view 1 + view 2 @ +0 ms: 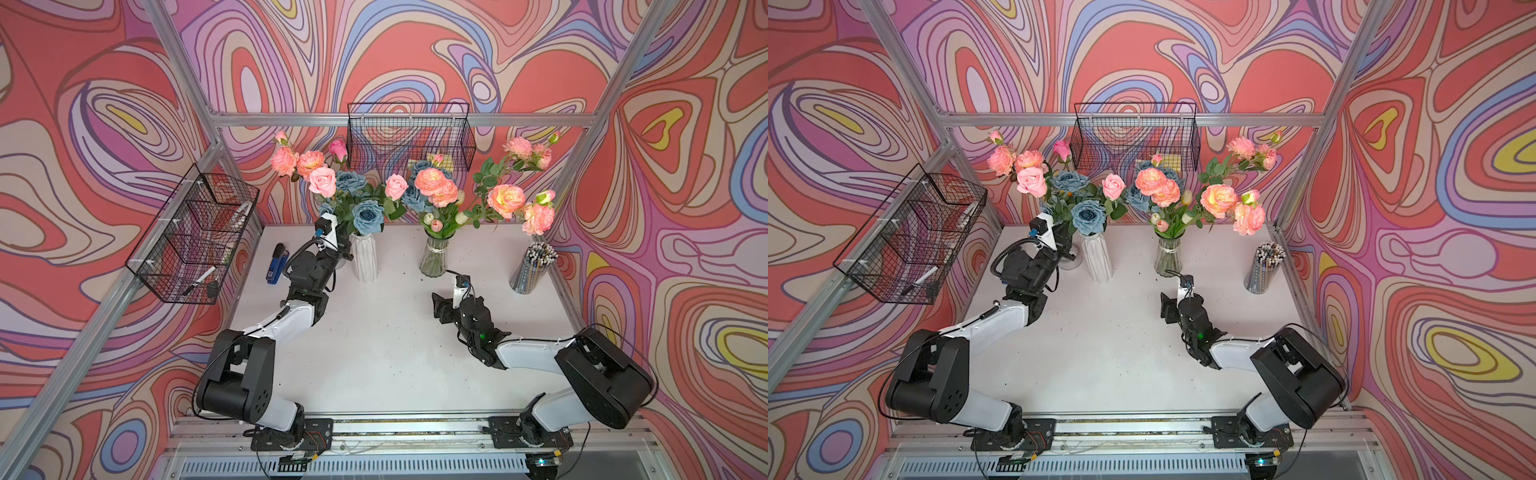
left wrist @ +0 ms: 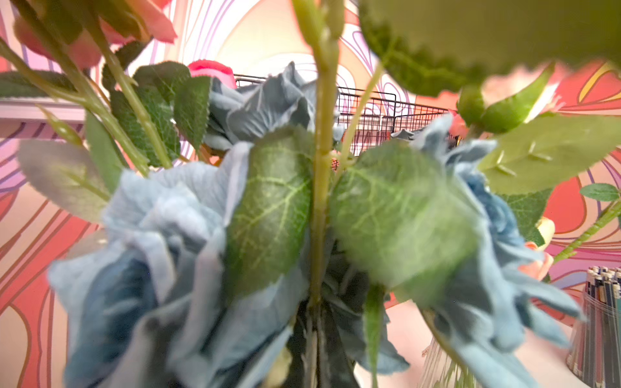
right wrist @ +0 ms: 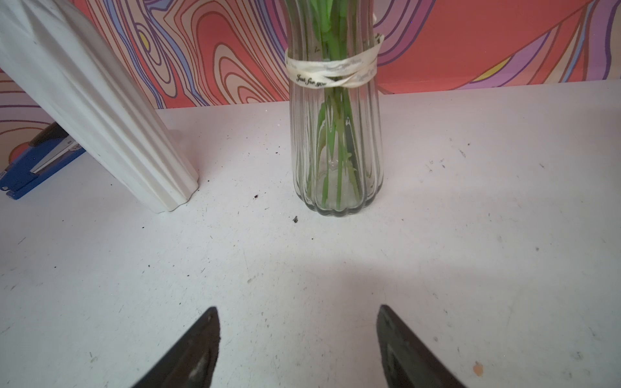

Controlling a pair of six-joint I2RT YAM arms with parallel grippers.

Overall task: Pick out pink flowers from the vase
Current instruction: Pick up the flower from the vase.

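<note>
Pink flowers stand in two vases at the back of the table. A pale pink rose [image 1: 322, 181] and peach blooms [image 1: 285, 161] rise from the white ribbed vase [image 1: 365, 257] among dusty-blue roses [image 1: 368, 216]. More peach-pink blooms [image 1: 505, 200] fill the glass vase [image 1: 433, 257]. My left gripper [image 1: 343, 246] is at the white vase's neck. In the left wrist view it [image 2: 316, 336] is shut on a green stem [image 2: 319, 201] whose bloom is out of frame. My right gripper [image 3: 297, 310] stands open over bare table in front of the glass vase [image 3: 336, 134].
A blue stapler [image 1: 276, 257] lies left of the left arm. A cup of pencils [image 1: 532, 266] stands at the back right. Wire baskets hang on the left wall [image 1: 195, 237] and the back rail [image 1: 409, 135]. Flower sprays overhang the table's back edge.
</note>
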